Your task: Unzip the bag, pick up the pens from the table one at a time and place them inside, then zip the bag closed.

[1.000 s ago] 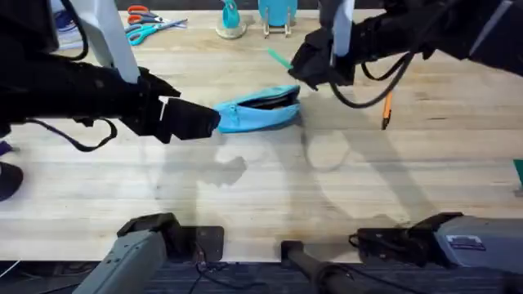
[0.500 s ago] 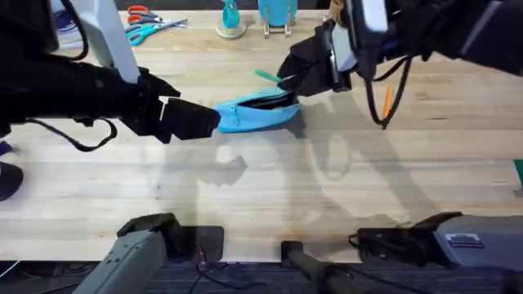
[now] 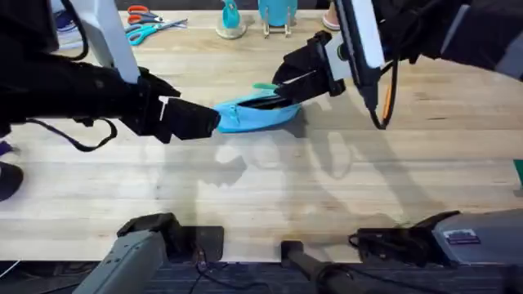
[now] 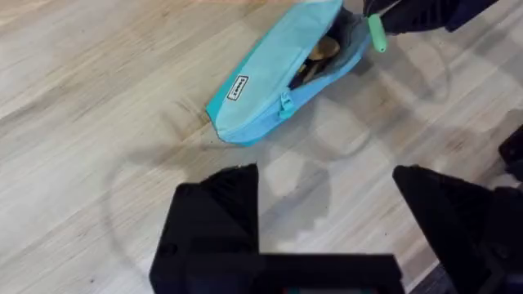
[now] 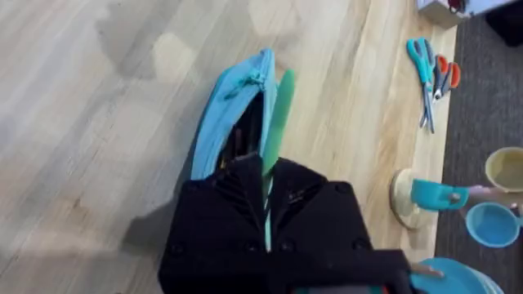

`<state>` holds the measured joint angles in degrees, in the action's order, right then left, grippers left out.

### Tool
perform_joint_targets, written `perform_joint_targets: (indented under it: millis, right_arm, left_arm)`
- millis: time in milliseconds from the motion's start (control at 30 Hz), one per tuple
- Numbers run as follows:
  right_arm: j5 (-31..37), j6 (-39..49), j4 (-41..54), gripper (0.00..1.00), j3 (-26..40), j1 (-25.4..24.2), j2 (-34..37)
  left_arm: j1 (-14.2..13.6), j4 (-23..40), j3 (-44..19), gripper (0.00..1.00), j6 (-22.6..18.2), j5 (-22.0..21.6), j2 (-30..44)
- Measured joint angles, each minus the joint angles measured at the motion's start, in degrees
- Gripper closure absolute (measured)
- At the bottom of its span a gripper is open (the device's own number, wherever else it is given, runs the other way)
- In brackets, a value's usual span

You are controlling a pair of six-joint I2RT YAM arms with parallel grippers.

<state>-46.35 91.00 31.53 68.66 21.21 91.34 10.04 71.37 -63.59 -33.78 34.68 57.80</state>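
Observation:
The light blue bag (image 3: 260,113) lies unzipped on the table (image 3: 270,188), its dark opening facing up. My right gripper (image 3: 288,82) hovers over the bag's right end, shut on the green pen (image 3: 263,86). In the right wrist view the green pen (image 5: 278,122) sticks out of that gripper (image 5: 266,184) along the bag's (image 5: 227,131) open slit. My left gripper (image 3: 211,119) stands open just left of the bag, a small gap away; its view shows the bag (image 4: 270,86) beyond the fingers (image 4: 216,212). The orange pen (image 3: 386,104) lies to the right, partly behind the right arm.
Orange- and teal-handled scissors (image 3: 147,24) lie at the back left. A teal stand (image 3: 230,20) and a blue holder (image 3: 278,12) sit along the back edge. Bare wood stretches in front of the bag.
My right gripper has carried the green pen leftward and down from behind the bag to just over its opening. The left arm and the bag have stayed still.

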Motion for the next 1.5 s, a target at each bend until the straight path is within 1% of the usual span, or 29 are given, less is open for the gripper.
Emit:
perform_joint_targets:
  millis: [233,333,567,733,933,1100,1133,1200,1333,1367,1400,1500]
  right_arm:
    - [0.0,0.3,0.0,0.97,0.0,0.0,5.6]
    - [0.0,-1.1,0.0,0.97,0.0,0.1,7.4]
    - [0.0,-5.8,-0.3,0.97,0.0,0.7,8.4]
    - [0.1,-6.8,-2.0,0.97,0.0,0.9,11.6]
    - [2.2,-7.7,-4.8,0.97,0.0,1.8,14.1]
    - [3.2,-10.7,-7.5,0.97,0.0,2.0,14.6]
    - [3.3,-11.6,-7.9,0.953,0.0,2.0,14.7]
    - [3.5,-12.8,-8.3,0.712,0.0,2.0,14.7]
    - [3.5,-15.2,-9.7,0.119,0.0,2.0,14.7]
    - [3.5,-15.9,-10.3,0.036,0.0,2.0,14.7]
    - [3.5,-16.6,-10.6,0.014,0.0,2.0,14.7]
    - [3.3,-19.2,-11.2,0.005,0.0,2.0,14.7]
  left_arm:
    - [0.0,0.0,0.0,0.005,0.0,0.0,0.0]
    - [0.0,0.0,0.0,0.005,0.0,0.0,0.0]
    - [0.0,0.0,0.0,0.005,0.0,0.0,0.0]
    - [0.0,0.0,0.0,0.005,0.0,0.0,0.0]
    - [0.0,0.0,0.0,0.005,0.0,0.0,0.0]
    - [0.0,0.0,0.0,0.006,0.0,0.0,0.0]
    - [0.0,0.0,0.0,0.005,0.0,0.0,0.0]
    - [0.0,0.0,0.0,0.005,0.0,0.0,0.0]
    - [0.0,0.0,0.0,0.005,0.0,0.0,0.0]
    - [0.0,0.0,0.0,0.005,0.0,0.0,0.0]
    - [0.0,0.0,0.0,0.005,0.0,0.0,0.0]
    - [0.0,0.0,0.0,0.005,0.0,0.0,0.0]
